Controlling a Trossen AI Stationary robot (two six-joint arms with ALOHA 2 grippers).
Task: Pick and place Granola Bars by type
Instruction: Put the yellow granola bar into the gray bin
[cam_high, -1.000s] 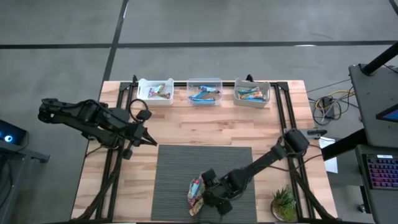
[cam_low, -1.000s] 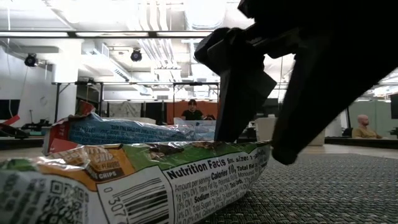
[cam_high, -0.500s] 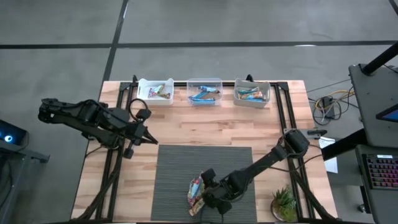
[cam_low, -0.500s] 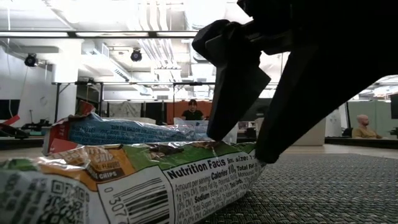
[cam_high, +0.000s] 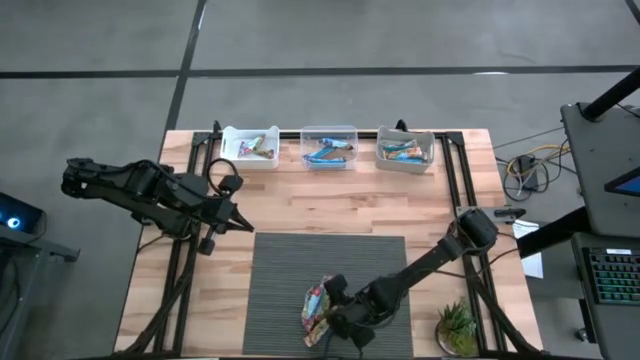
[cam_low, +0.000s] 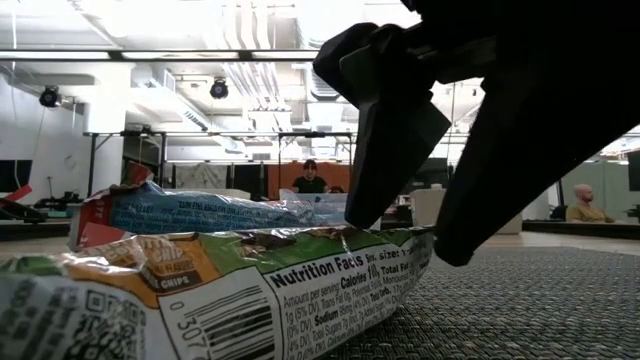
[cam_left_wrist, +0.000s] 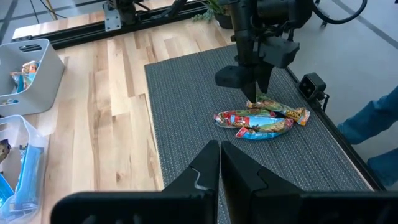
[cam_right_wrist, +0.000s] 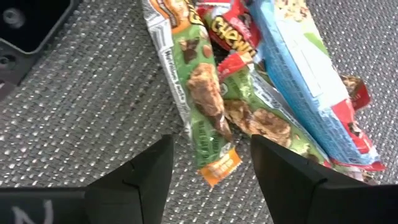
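Three or so granola bars (cam_high: 316, 311) lie piled on the dark mat's near part: a green-and-orange bar (cam_right_wrist: 204, 99), a blue bar (cam_right_wrist: 305, 81) and a red-ended one; they also show as a pile (cam_left_wrist: 261, 119). My right gripper (cam_right_wrist: 211, 171) is open and points down, its fingers standing on either side of the green bar's orange end (cam_right_wrist: 222, 168) without touching it. In the low view one finger (cam_low: 385, 130) is over the green bar (cam_low: 300, 280) and the other is past its end. My left gripper (cam_high: 240, 226) waits shut at the mat's far left corner.
Three small bins stand along the table's far edge: a white one (cam_high: 250, 147), a clear one (cam_high: 329, 147) and another (cam_high: 405, 148), each with bars inside. A small plant (cam_high: 457, 326) stands at the near right corner. The mat (cam_high: 290, 265) is bare beyond the pile.
My right gripper has kept still over the end of the pile and has stayed open. The bars have kept still.
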